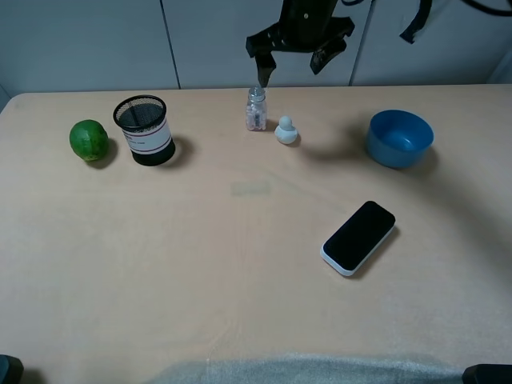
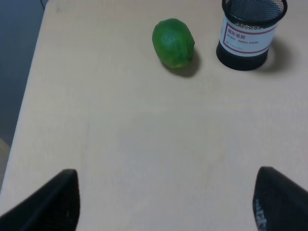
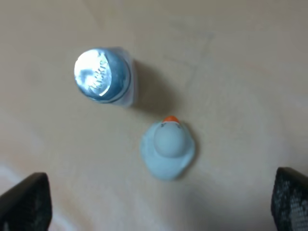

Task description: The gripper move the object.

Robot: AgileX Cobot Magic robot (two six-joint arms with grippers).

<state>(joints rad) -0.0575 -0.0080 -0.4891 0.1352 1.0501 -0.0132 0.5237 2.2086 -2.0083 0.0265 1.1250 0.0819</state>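
My left gripper (image 2: 166, 204) is showing only as two dark fingertips (image 2: 53, 202) cut off at the frame edge of its wrist view, spread wide and holding nothing; in the high view it is lying out of frame. My right gripper (image 1: 294, 66) is hanging above the table's far edge, its arm cropped by the top of the frame, jaws standing wide apart and empty. From left to right on the beige table (image 1: 200, 264), a green lime (image 1: 88, 139) is sitting just beside a black mesh pen cup (image 1: 145, 130); a clear glass shaker (image 1: 256, 109) with a metal cap is standing upright near the far edge; the pale figurine (image 1: 286, 130) is resting just beside it, apart from it, almost under my right gripper. Its small orange mark (image 3: 170, 119) is plain to see in my right wrist view. A blue bowl (image 1: 400, 138) and a black phone (image 1: 359, 237) are lying well apart to the right. Open tabletop is spreading in front of the figurine.
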